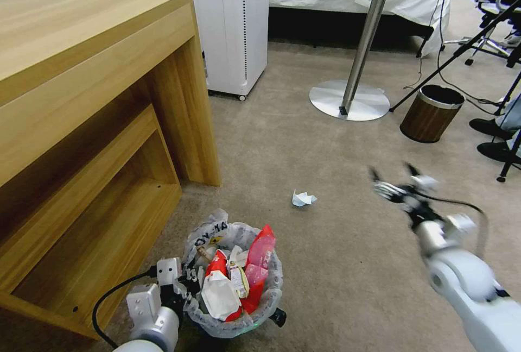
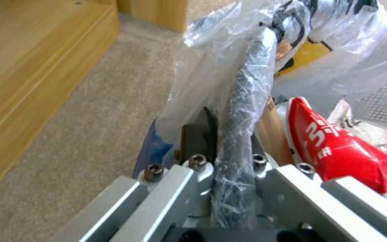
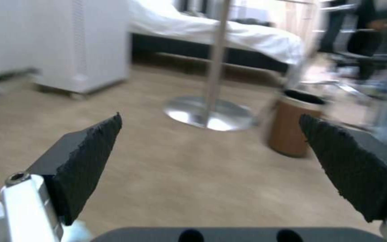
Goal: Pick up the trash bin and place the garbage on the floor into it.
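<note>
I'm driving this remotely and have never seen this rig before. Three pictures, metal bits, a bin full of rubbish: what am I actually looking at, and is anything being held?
It is a wheeled robot with two arms. The wide picture comes from its head, looking down at the floor. The other two come from cameras on each wrist.

The left gripper, low by the wooden desk, is shut on the rim of the trash bin; its wrist view shows the bagged rim pinched between the fingers. The bin already holds red packets and white wrappers.

The right gripper is out over the carpet, open and holding nothing; its wrist view shows the two black pads wide apart.

One crumpled wrapper lies on the carpet ahead.
</note>
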`<state>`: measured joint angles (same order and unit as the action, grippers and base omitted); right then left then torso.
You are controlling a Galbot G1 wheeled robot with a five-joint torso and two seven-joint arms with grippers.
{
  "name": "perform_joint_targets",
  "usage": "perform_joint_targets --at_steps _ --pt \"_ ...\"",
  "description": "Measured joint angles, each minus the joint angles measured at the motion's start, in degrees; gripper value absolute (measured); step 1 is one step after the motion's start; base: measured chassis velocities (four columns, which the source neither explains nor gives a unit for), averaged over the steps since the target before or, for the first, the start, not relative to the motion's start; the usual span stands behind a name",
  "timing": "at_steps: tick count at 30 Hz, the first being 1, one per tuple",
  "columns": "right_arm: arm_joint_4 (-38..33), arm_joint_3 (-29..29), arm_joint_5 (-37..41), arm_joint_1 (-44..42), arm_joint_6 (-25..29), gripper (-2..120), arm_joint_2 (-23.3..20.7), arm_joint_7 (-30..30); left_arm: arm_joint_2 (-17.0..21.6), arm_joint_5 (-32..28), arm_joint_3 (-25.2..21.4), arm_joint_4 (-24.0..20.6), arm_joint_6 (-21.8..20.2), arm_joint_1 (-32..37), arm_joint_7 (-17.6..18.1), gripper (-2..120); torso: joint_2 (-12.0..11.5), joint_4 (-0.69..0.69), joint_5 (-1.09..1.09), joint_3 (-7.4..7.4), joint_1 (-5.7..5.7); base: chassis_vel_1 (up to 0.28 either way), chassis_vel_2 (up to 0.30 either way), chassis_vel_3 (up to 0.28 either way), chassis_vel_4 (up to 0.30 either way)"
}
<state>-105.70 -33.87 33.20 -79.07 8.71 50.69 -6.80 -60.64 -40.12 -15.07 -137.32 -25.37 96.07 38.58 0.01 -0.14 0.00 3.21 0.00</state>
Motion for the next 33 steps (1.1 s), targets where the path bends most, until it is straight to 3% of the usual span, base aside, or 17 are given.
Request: perform_joint_targets --at_steps 4,6,11,13,17,33 --pt "-0.7 -5.7 -4.7 -5.5 -0.3 100 3.1 -1.6 1.7 -1.0 0.5 -0.3 0.6 -0.7 0.1 0 0.0 -0.03 0.01 0.00 0.00 0.000 0.000 0.000 0.000" --pt "-1.9 -10.6 -6.9 -9.8 1.0 100 6.7 -2.3 3.1 -1.5 2.0 -0.4 0.9 -1.1 0.1 0 0.0 0.00 -0.01 0.00 0.00 0.000 0.000 0.000 0.000" --pt "-3.6 -13.4 -7.4 -11.9 2.8 100 10.5 -2.1 3.6 -1.4 3.5 -0.4 1.2 -1.9 0.0 0 0.0 0.01 -0.01 0.00 0.00 0.000 0.000 0.000 0.000" --pt "-5.7 -15.2 -8.0 -14.2 4.3 100 15.2 -0.5 4.0 -0.4 4.9 -0.4 1.8 -2.0 -0.4 0 0.0 0.01 -0.02 0.00 0.00 0.000 0.000 0.000 0.000" --pt "-7.0 -15.8 -8.3 -15.8 5.5 100 18.8 0.9 4.0 0.1 5.9 0.0 2.0 -2.6 -0.6 0 0.0 0.01 -0.02 0.00 0.00 0.000 0.000 0.000 0.000" --pt "-9.6 -14.2 -9.0 -17.3 7.0 100 22.0 3.0 3.9 0.9 4.5 -0.8 2.4 -1.2 -0.8 0 0.0 0.01 -0.01 0.00 0.00 -0.011 -0.016 -0.017 -0.018"
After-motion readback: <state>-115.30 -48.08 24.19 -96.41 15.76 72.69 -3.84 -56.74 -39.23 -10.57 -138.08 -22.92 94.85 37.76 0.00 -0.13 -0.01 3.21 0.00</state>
